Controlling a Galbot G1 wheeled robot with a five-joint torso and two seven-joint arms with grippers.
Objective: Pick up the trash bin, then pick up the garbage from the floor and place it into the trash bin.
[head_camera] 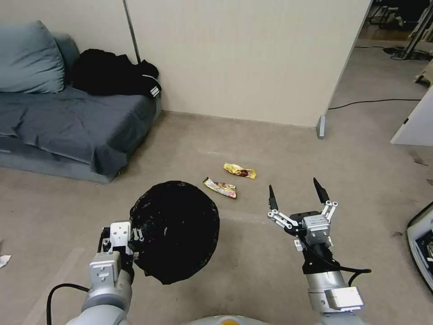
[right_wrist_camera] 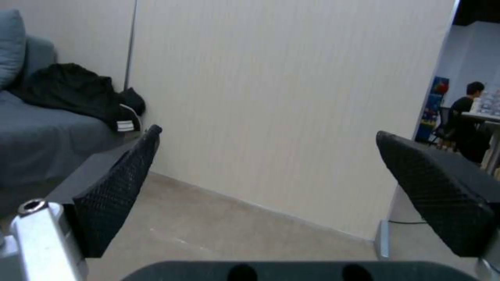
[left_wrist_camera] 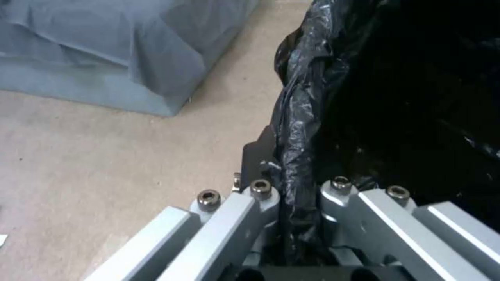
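The trash bin (head_camera: pixel 176 230), its black bag liner facing up at me, hangs above the floor at lower left. My left gripper (head_camera: pixel 135 239) is shut on its rim; the left wrist view shows the crinkled black bag (left_wrist_camera: pixel 297 128) pinched between the jaws. Two pieces of garbage lie on the floor ahead: a yellow wrapper (head_camera: pixel 240 171) and a yellow-and-red wrapper (head_camera: pixel 220 187) beside it. My right gripper (head_camera: pixel 297 193) is held open above the floor to the right of the wrappers, its black fingertips (right_wrist_camera: pixel 120 187) wide apart with nothing between them.
A grey sofa (head_camera: pixel 67 122) with a black garment (head_camera: pixel 115 74) stands at the left against the beige wall (head_camera: pixel 234 58). A white cabinet (head_camera: pixel 417 122) stands at the right. A white scrap (head_camera: pixel 3 260) lies at the far left floor edge.
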